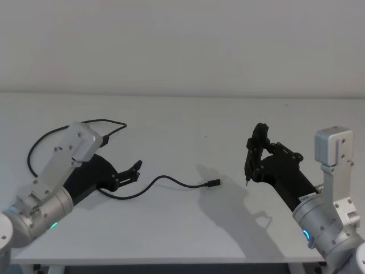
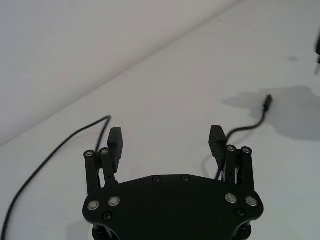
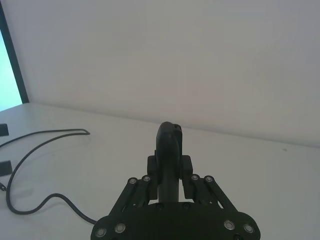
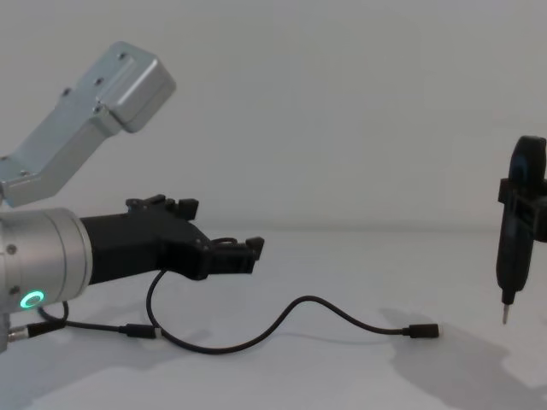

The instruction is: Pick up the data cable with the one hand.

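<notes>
The data cable [image 1: 171, 180] is a thin black cord snaking across the white table, ending in a small plug [image 1: 213, 183] near the middle. My left gripper [image 1: 135, 170] hovers open just above the cable's left loop, nothing between its fingers. The left wrist view shows this gripper [image 2: 165, 132] with the cable [image 2: 245, 127] running out from beneath one finger toward the plug [image 2: 267, 101]. From the chest, the left gripper [image 4: 248, 254] hangs above the cable [image 4: 316, 303]. My right gripper [image 1: 263, 149] stays on the right, shut on a dark pointed tool [image 1: 251, 162].
The tool's tip [image 4: 504, 318] hangs above the table, to the right of the plug [image 4: 423, 331]. The cable's far end loops back behind my left arm [image 1: 85, 123]. The table's front edge [image 1: 171, 260] lies close to me. A plain wall stands behind.
</notes>
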